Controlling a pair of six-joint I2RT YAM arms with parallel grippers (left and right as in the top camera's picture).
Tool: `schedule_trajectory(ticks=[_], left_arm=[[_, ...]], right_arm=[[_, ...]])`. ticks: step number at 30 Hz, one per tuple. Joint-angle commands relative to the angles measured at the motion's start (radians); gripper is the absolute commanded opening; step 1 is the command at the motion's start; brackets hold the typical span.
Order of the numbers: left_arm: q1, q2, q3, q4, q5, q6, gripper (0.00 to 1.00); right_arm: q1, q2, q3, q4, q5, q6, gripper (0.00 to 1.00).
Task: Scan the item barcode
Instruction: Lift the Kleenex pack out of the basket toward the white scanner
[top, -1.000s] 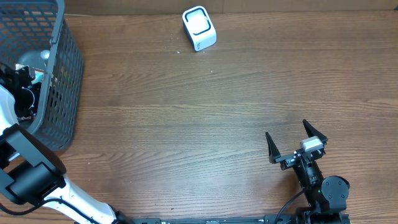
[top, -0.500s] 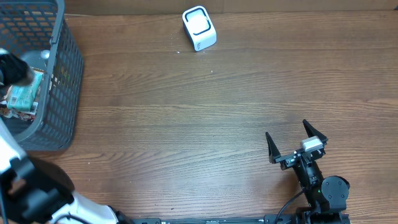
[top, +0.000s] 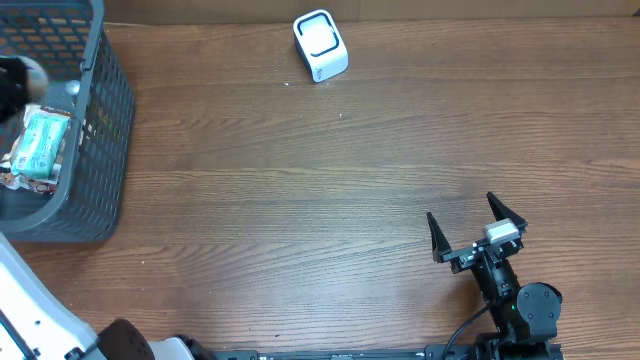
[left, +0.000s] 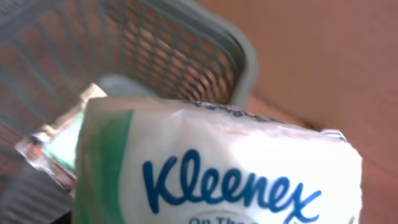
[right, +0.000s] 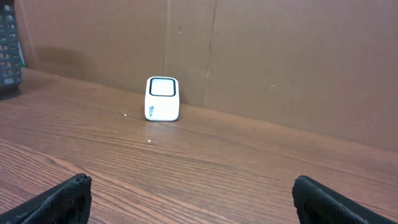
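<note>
Black, wedge-shaped fingers (top: 437, 240), two in number, at the right gripper (top: 460, 208): spread fully wide, pinching nothing, parked near the front-right edge, well apart from everything else. At the left gripper (top: 18, 95), a dark blur at the left edge of the overhead view: closed across one soft Kleenex pack (left: 217, 174) of white film with a green band and blue lettering, its own fingers hidden behind the pack. Carried over one grey mesh basket (top: 112, 110) of rigid plastic with rounded corners, at the far-left corner. Beneath the pack, inside the basket: one crinkled, clear-wrapped packet (left: 43, 146), label unreadable. Near the back edge, roughly midway along it: one white scanner (top: 321, 46), boxy with rounded corners and a dark-rimmed square window on its upper face. Underneath all: one brown wood-grain table (top: 300, 190), smooth and matte. Behind it, in the right wrist view: flat brown cardboard panels (right: 280, 50).
</note>
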Motion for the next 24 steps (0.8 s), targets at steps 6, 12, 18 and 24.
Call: schedule_trajectory(ticks=[6,12,18,24], left_arm=[[-0.215,-0.040,0.018,-0.193,0.046,0.048,0.22],[-0.430,-0.039,0.006,-0.266,-0.088,0.047,0.22],[-0.666,-0.033,0.005,-0.282,-0.198,0.016,0.23],[-0.858,-0.011,-0.014,-0.277,-0.256,-0.045,0.23]], right_arm=[[-0.004,-0.008,-0.011,0.005,-0.003,0.006,1.00],[-0.004,-0.008,-0.011,0.005,-0.003,0.006,1.00],[-0.004,-0.008,-0.011,0.004,-0.003,0.006,1.00],[-0.004,-0.008,-0.011,0.005,-0.003,0.006,1.00]])
